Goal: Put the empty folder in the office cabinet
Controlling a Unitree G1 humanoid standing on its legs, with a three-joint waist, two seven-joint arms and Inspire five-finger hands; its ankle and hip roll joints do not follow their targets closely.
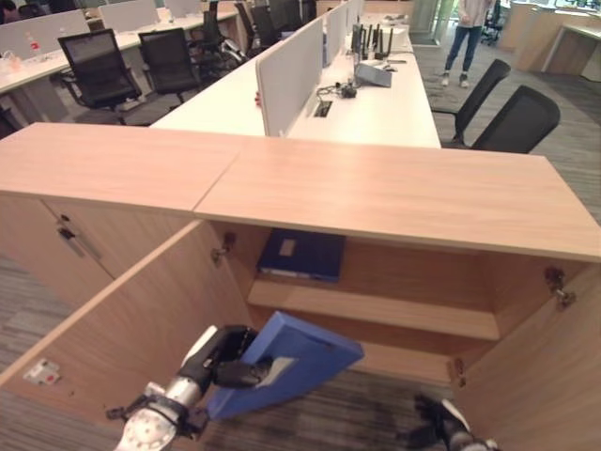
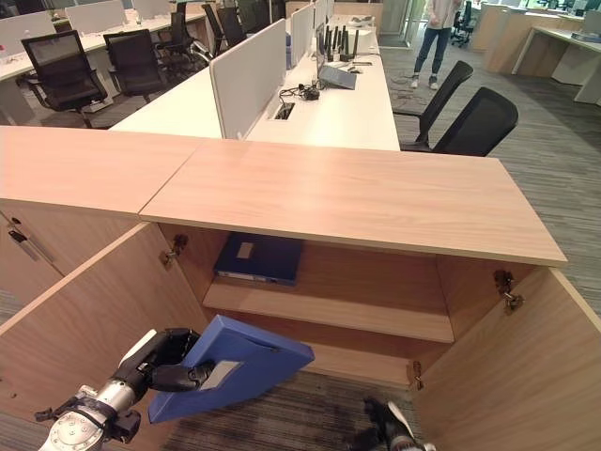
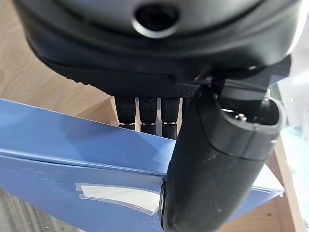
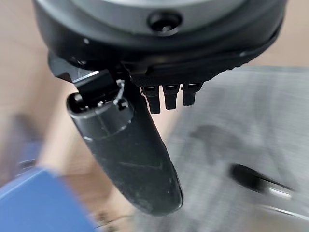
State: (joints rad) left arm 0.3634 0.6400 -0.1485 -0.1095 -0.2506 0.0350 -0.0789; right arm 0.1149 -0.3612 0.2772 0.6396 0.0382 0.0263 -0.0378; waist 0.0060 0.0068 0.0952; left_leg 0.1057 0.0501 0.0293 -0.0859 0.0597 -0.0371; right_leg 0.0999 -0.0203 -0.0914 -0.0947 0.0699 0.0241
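A blue folder (image 1: 305, 362) with a white label hangs tilted in front of the open office cabinet (image 1: 394, 202), low and near its left door (image 1: 122, 329). My left hand (image 1: 225, 359) is shut on the folder's near end. In the left wrist view the thumb (image 3: 217, 159) presses on top of the folder (image 3: 72, 145) and the fingers reach behind it. A second, dark blue folder (image 1: 302, 254) lies flat on the upper shelf (image 1: 376, 310). My right hand (image 1: 441, 423) hangs low over the carpet, right of the folder, holding nothing, its thumb (image 4: 125, 154) straight.
Both cabinet doors stand open, the right door (image 1: 545, 376) close to my right hand. The lower shelf (image 1: 404, 362) is bare. Behind the cabinet run a white desk (image 1: 376, 103) with dividers, black office chairs (image 1: 516, 117), and a person (image 1: 465, 38) standing far back.
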